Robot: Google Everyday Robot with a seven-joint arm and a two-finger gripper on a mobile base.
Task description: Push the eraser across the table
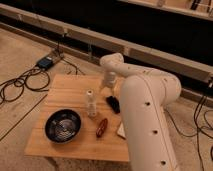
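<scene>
The eraser [121, 130], a small cream-white block, lies near the right side of the wooden table [65, 90]. Only its left edge shows beside my big white arm [147, 120]. My white gripper [113, 104] hangs low over the table's middle, up and left of the eraser and just right of the white ribbed cylinder [91, 102]. It does not touch the tabletop. The arm covers the table's right part.
A dark round bowl [62, 125] sits at the front left of the table. A red-brown oblong thing [102, 127] lies between the bowl and the eraser. Cables and a blue box [45, 62] are on the floor at left. A dark wall runs behind.
</scene>
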